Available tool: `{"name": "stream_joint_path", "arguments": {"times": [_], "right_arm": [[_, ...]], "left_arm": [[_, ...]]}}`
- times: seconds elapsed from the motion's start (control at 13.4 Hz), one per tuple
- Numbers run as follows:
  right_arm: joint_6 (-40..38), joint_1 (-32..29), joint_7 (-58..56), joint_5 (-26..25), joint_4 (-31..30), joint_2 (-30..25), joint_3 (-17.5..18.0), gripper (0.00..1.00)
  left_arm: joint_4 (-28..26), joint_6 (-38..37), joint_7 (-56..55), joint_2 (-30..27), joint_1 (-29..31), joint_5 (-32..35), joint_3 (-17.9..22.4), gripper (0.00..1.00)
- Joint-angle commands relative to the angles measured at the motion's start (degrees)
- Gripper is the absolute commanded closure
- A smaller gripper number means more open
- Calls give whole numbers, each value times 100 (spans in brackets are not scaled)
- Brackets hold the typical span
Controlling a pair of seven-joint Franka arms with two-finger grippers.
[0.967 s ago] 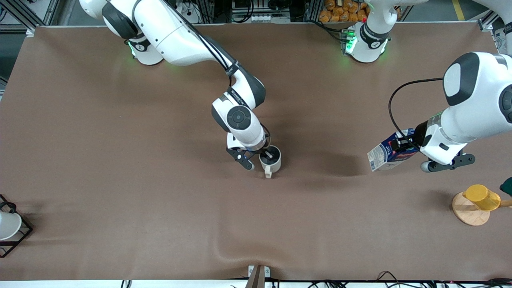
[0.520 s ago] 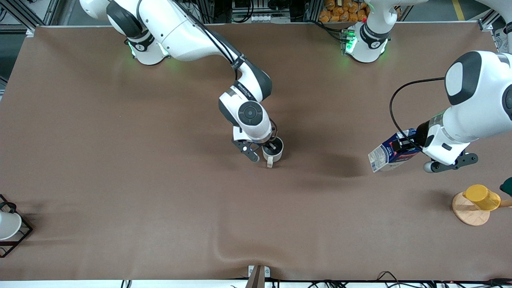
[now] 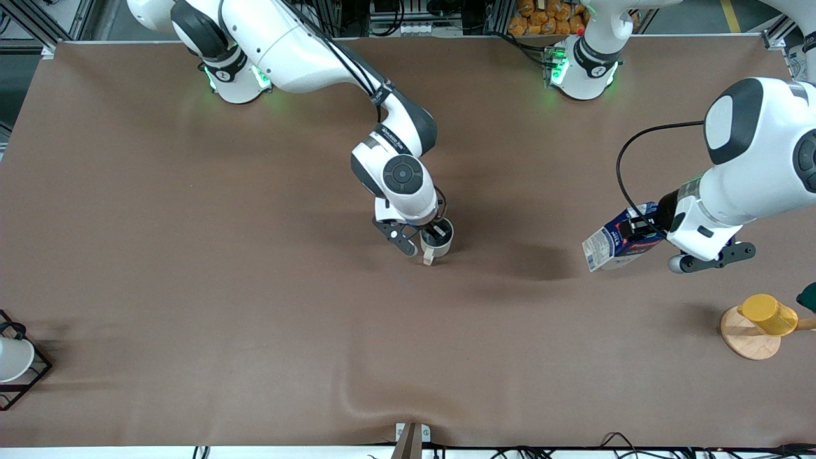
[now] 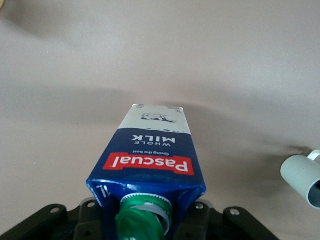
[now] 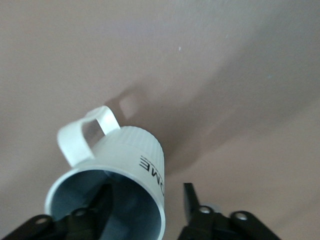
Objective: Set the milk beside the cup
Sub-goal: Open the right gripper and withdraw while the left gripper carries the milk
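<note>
The cup (image 3: 438,241) is an off-white mug standing near the middle of the table, its handle toward the front camera. My right gripper (image 3: 428,239) is at its rim. In the right wrist view the gripper (image 5: 147,192) is open. One finger (image 5: 102,200) is inside the cup (image 5: 130,150). The other finger (image 5: 189,197) is outside, with a gap to the wall. My left gripper (image 3: 645,234) is shut on the milk (image 3: 609,245), holding it tilted above the table toward the left arm's end. The left wrist view shows the carton (image 4: 150,155) with its green cap (image 4: 142,220).
A yellow cup on a round wooden base (image 3: 762,322) stands nearer the front camera than the milk. A white mug in a black wire frame (image 3: 14,360) sits at the right arm's end. The brown cloth (image 3: 357,401) has a ridge near the front edge.
The right gripper and the cup moved together away from the front camera and slightly toward the left arm's end. The left gripper held the milk nearly still.
</note>
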Motion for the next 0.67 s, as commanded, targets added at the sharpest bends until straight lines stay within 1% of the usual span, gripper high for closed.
{"name": "stream_joint_path", "arguments": {"times": [0.0,0.15,0.22,0.3,0.45,0.59], "right_arm": [[-804,-286,-704,-39,80,-592,10,0],[-1262,-663,-1469,-22,81,-1083,19,0],[-1542,-848,-1925,-22,-59,-1330,19,0],[-1980,-1050,-2426,-48,-138,-1498,10,0],[-2606,-1559,-3375,-328,-270,-1832,-8,0],[-2837,-2095,-4324,-522,-655,-2253,1,0]], "left_arm": [[45,-290,-174,-113,5,32,-156,50],[54,-412,-507,-130,5,32,-392,50],[54,-457,-674,-148,5,41,-524,50],[45,-483,-832,-183,5,41,-682,50],[45,-501,-1140,-183,5,32,-1016,50],[37,-501,-1631,-183,5,32,-1472,50]]}}
